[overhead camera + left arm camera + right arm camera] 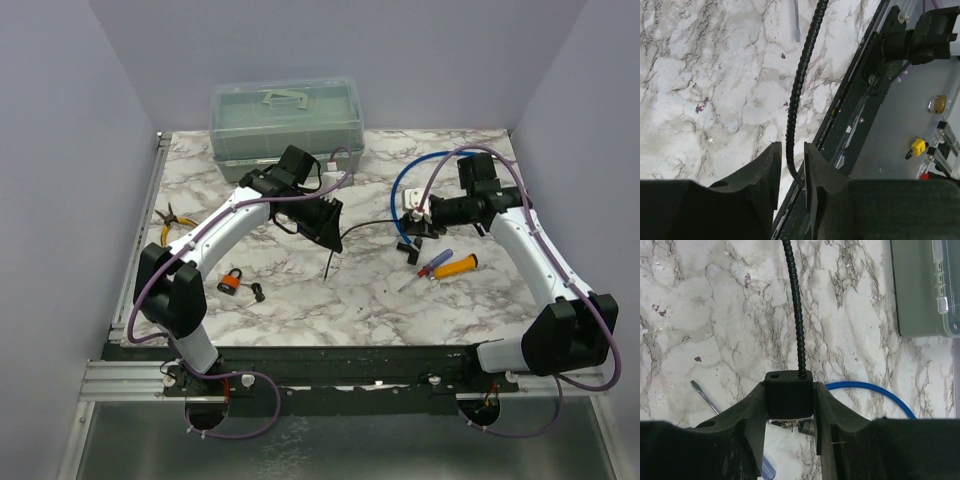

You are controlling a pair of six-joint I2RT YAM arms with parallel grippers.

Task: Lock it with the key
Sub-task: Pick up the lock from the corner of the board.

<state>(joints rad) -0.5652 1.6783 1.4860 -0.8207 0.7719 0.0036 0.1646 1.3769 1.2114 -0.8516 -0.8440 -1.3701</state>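
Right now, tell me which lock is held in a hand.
The black cable lock, its block body clamped in the right hand; the orange padlock lies loose on the table, untouched.

The table (300, 300) has a smooth, marble-patterned top with a faint sheen, and a black rail (130, 378) runs along its near edge. At the far edge, the box (285, 125) is translucent greenish plastic. The cable (800, 75) is matt black and ribbed in close segments. The lock body (788, 392) looks like dull black plastic. The left fingers (765, 175) and right fingers (752, 415) are matt black and finely grained. The blue cord (865, 385) is smooth and glossy. The screwdriver (455, 265) has a shiny blue-purple plastic handle.
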